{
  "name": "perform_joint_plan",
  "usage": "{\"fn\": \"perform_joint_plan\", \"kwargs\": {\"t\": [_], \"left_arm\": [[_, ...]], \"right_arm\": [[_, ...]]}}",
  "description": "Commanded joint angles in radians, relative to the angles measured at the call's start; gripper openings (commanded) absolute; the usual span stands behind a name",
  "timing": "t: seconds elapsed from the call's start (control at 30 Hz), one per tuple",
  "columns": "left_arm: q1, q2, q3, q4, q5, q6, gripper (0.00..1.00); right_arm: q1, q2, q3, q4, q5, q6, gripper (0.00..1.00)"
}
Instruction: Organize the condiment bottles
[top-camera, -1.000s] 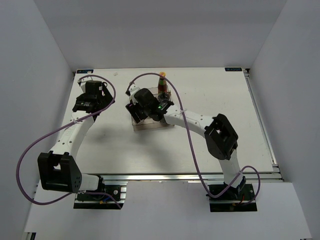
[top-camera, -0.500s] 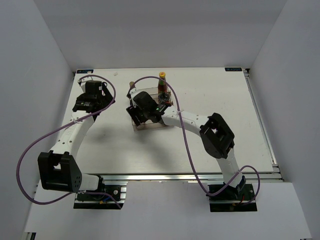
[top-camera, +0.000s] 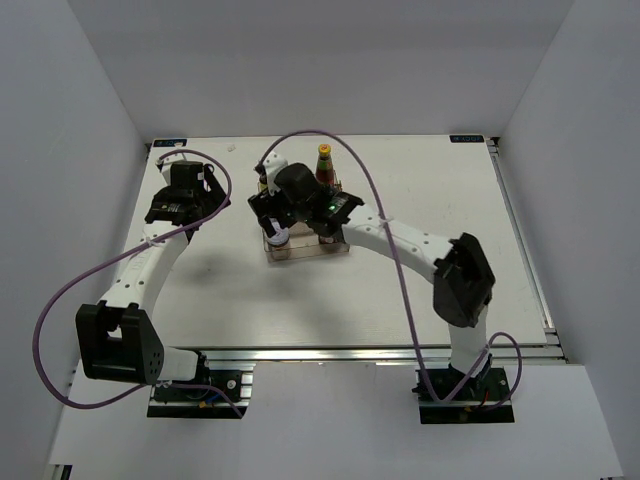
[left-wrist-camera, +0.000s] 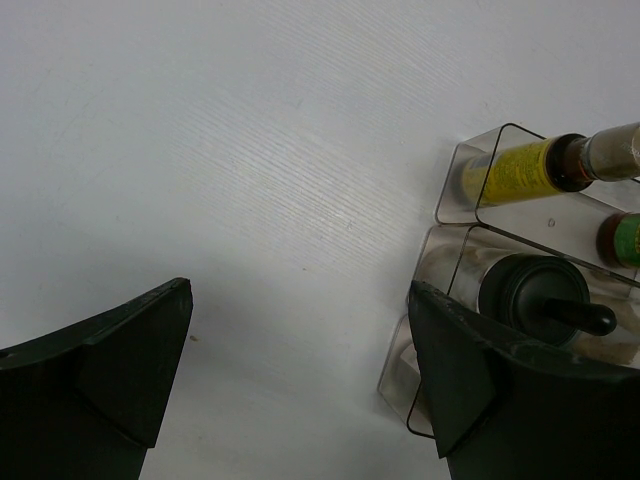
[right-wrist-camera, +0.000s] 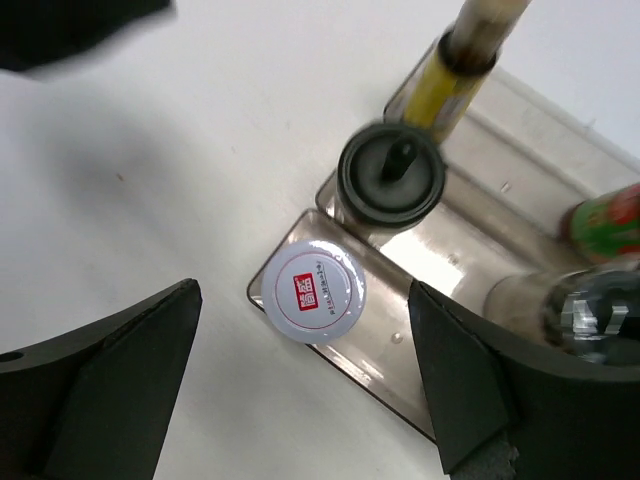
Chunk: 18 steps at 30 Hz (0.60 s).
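Top external view: white table (top-camera: 430, 280), then clear stepped rack (top-camera: 310, 250) near its middle, largely covered by right arm (top-camera: 400, 235). Tall red-sauce bottle (top-camera: 323, 165) upright at rack's far edge, yellow cap up. Judged nearly done: all 6 bottles apparently on the rack; left to do, only backing off and perhaps straightening.

Right wrist view, unlike the overhead: down the rack's left side, slim brown yellow-labelled bottle (right-wrist-camera: 440, 85) farthest, black-topped shaker (right-wrist-camera: 390, 175) on middle step, white-lidded jar (right-wrist-camera: 318, 290) at nearest corner; dark jar (right-wrist-camera: 585, 310) at frame's edge (lid colour unclear). Right gripper (right-wrist-camera: 305, 300) spread wide above the white-lidded jar, pinching nothing.

Left wrist view only: left gripper (left-wrist-camera: 300, 300) spread too, empty, over table just beside rack.
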<state>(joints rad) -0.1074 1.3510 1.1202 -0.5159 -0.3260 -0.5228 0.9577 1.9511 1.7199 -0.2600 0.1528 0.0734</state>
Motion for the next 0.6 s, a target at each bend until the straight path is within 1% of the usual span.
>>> {"fn": "perform_joint_plan", "kwargs": {"t": [0.0,0.07,0.1,0.17,0.2,0.23,0.27,0.3,0.33,0.37,0.4,0.5,0.57], "left_arm": [[0.005,-0.039,-0.008,-0.001,0.005,0.009,0.98],[0.005,-0.052,-0.01,-0.004,0.004,0.01,0.98],[0.003,-0.055,-0.01,-0.007,0.002,0.01,0.98],[0.003,-0.064,-0.011,-0.007,-0.004,0.012,0.98],[0.005,-0.066,-0.013,-0.006,-0.005,0.014,0.98],[0.005,-0.069,-0.014,-0.007,-0.007,0.015,0.98],[0.005,-0.069,-0.013,-0.01,-0.008,0.015,0.98],[0.005,-0.07,-0.011,-0.012,-0.01,0.014,0.98],[0.005,-0.069,-0.013,-0.012,-0.01,0.014,0.98],[0.005,-0.069,-0.013,-0.007,-0.01,0.014,0.98],[0.005,-0.067,-0.014,-0.006,-0.011,0.014,0.98],[0.005,-0.056,-0.005,-0.006,-0.005,0.014,0.98],[0.005,-0.053,-0.002,-0.001,-0.007,0.015,0.98]], "right_arm": [[-0.023,-0.17,-0.02,0.056,-0.018,-0.044,0.89],[-0.063,-0.254,-0.069,0.054,-0.018,-0.018,0.89],[-0.132,-0.318,-0.138,0.057,-0.05,0.035,0.89],[-0.229,-0.392,-0.234,0.076,-0.137,0.083,0.89],[-0.284,-0.432,-0.297,0.105,-0.229,0.104,0.89],[-0.38,-0.516,-0.363,0.161,-0.24,0.152,0.89],[-0.417,-0.559,-0.479,0.174,-0.23,0.164,0.89],[-0.466,-0.636,-0.527,0.176,-0.163,0.163,0.89],[-0.479,-0.671,-0.599,0.151,-0.078,0.164,0.89],[-0.484,-0.704,-0.629,0.134,0.086,0.167,0.89],[-0.488,-0.731,-0.657,0.119,0.169,0.172,0.89],[-0.496,-0.848,-0.761,0.073,0.371,0.216,0.89],[-0.507,-0.874,-0.802,0.053,0.387,0.258,0.89]]}}
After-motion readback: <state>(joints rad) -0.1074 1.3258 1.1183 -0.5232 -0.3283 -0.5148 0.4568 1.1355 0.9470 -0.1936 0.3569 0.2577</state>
